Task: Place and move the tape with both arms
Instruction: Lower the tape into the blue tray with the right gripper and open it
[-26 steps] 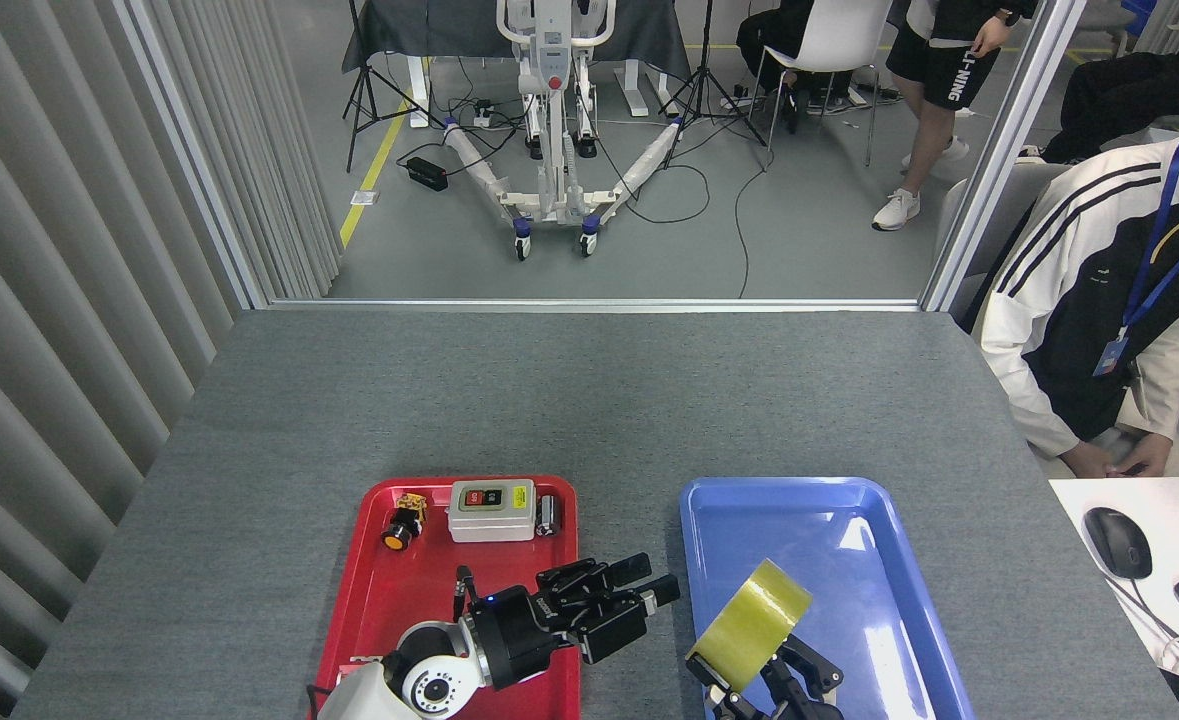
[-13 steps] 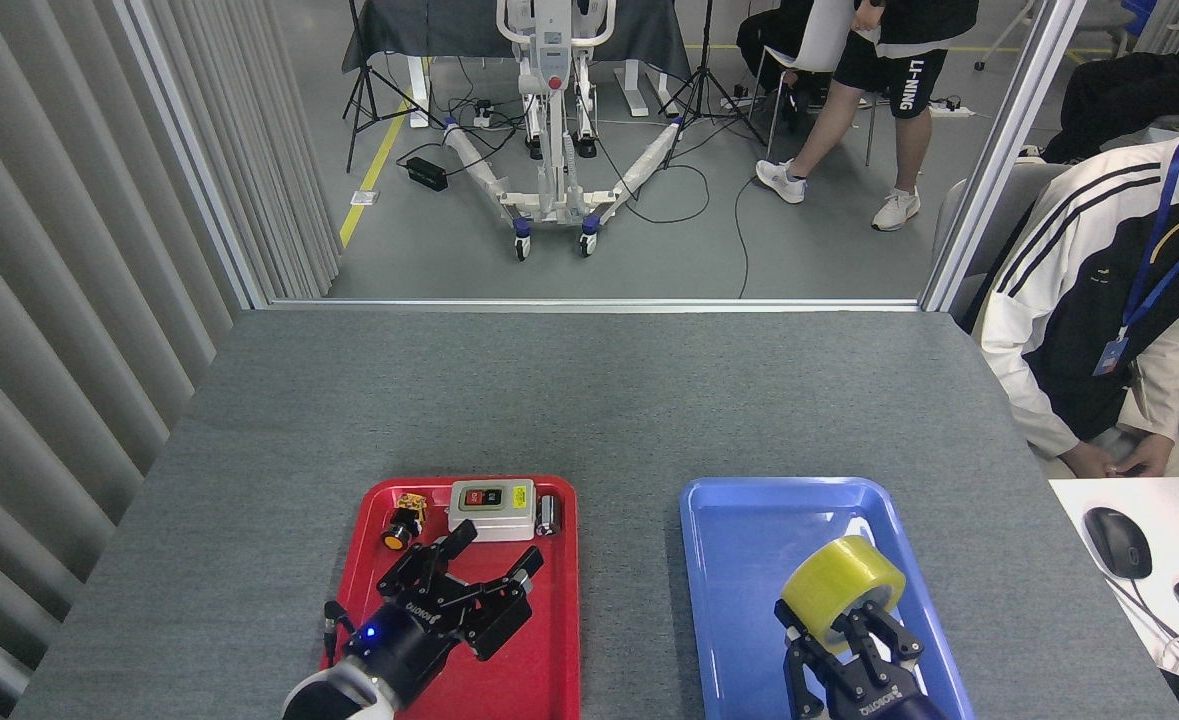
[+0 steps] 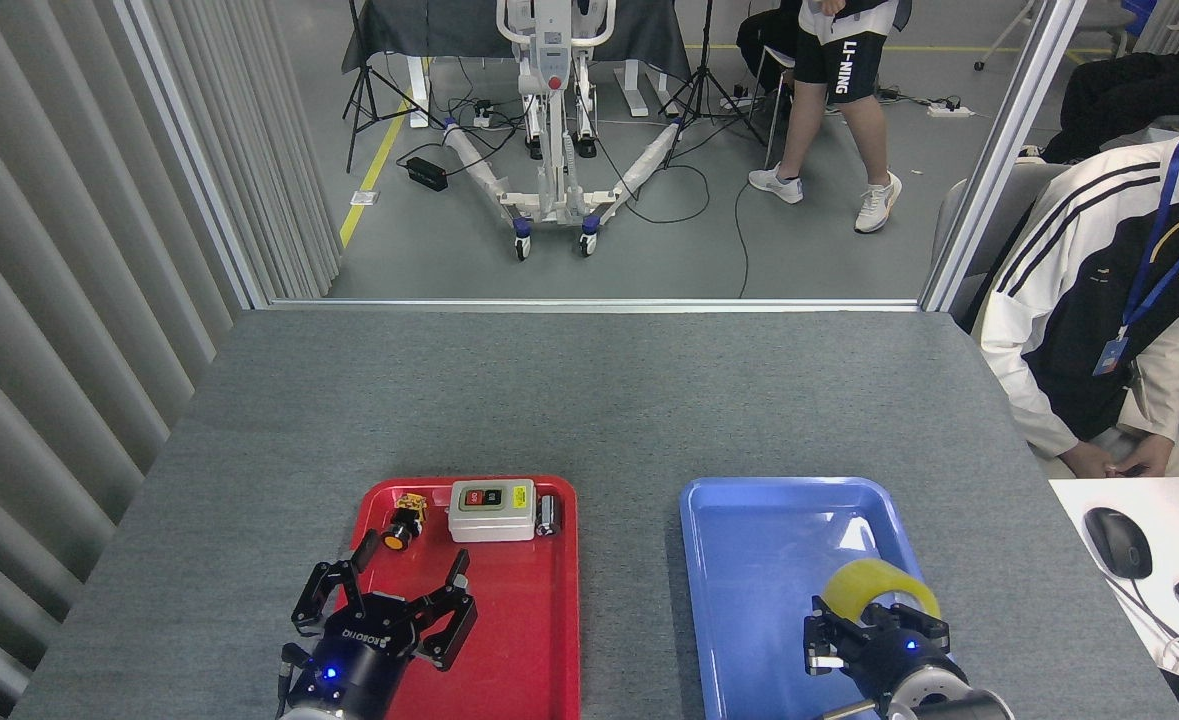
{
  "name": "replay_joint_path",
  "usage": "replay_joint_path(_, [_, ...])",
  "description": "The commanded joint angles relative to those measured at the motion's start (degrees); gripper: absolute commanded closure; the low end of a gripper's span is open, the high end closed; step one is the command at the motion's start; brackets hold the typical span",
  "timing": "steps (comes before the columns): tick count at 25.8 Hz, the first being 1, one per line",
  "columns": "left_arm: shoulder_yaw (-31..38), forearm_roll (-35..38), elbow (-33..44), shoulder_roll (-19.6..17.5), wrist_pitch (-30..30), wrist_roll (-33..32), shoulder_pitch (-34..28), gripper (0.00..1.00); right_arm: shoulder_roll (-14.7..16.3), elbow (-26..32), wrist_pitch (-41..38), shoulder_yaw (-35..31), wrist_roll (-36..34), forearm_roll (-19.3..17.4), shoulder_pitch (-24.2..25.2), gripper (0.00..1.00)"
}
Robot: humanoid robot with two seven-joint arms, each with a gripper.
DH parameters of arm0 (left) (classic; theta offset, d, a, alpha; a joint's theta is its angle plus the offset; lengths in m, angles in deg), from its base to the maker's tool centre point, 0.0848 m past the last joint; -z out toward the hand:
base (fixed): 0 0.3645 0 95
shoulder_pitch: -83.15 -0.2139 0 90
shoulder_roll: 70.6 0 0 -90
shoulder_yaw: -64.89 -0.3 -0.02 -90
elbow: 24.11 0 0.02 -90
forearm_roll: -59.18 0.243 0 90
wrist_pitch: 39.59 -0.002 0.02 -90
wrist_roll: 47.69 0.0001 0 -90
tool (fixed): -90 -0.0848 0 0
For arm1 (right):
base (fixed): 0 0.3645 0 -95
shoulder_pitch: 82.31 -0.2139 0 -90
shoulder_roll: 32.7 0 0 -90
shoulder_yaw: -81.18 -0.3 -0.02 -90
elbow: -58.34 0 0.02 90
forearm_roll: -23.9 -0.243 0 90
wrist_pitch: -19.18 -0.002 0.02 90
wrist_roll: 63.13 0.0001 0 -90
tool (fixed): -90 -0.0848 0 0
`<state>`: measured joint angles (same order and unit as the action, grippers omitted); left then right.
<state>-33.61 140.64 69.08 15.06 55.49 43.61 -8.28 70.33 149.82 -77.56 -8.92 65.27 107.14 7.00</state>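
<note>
Left black ROBOTIQ gripper (image 3: 382,596): fingers spread, empty, over near-left edge of red plastic tray (image 3: 549,640)
Right black ROBOTIQ gripper (image 3: 874,625): releasing wide roll of translucent yellow packing tape (image 3: 879,582), low over blue plastic tray (image 3: 749,600)
Count: two trays, one tape roll; three small items in red tray, among them grey switch box (image 3: 491,510)
Open room: grey table (image 3: 599,400) bare beyond both trays, strip free between them
</note>
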Motion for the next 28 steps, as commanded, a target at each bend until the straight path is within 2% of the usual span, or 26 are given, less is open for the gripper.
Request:
replay_joint_path(1, [0.1, -0.6, -0.4, 0.6, -0.4, 0.6, 0.5, 0.00, -0.1, 0.0, 0.4, 0.2, 0.0, 0.0, 0.2, 0.00])
replay_joint_path(6, [0.0, -0.4, -1.9, 0.6, -0.2, 1.1, 1.3, 0.00, -0.2, 0.8, 0.4, 0.7, -0.4, 0.0, 0.5, 0.00])
replay_joint_path(9, [0.2, -0.4, -2.5, 0.4, -0.3, 3.1, 1.3, 0.00, -0.2, 2.0, 0.4, 0.7, -5.2, 0.0, 1.0, 0.00])
replay_joint_path(12, [0.3, -0.3, -2.4, 0.5, -0.3, 4.1, 1.3, 0.00, 0.8, 3.4, 0.8, -0.3, -18.1, 0.0, 3.9, 0.00])
replay_joint_path(15, [0.3, -0.4, -2.4, 0.7, -0.3, 4.9, 1.9, 0.00, 0.7, 3.1, 0.6, -3.2, -36.0, 0.0, 6.8, 0.00])
replay_joint_path(17, [0.2, -0.5, -2.7, 0.6, -0.4, 6.1, 2.0, 0.00, 0.2, 2.8, 0.8, -3.5, -42.2, 0.0, 7.2, 0.00])
replay_joint_path(21, [1.2, -0.6, -4.8, 0.6, -0.6, 10.8, 2.0, 0.00, -1.2, 2.7, 0.8, -3.4, -42.5, 0.3, 8.3, 0.00])
replay_joint_path(28, [1.4, -2.0, -6.7, 0.6, -0.6, 7.3, 3.0, 0.00, -1.7, 2.7, 0.8, -3.5, -42.2, 0.2, 9.0, 0.00])
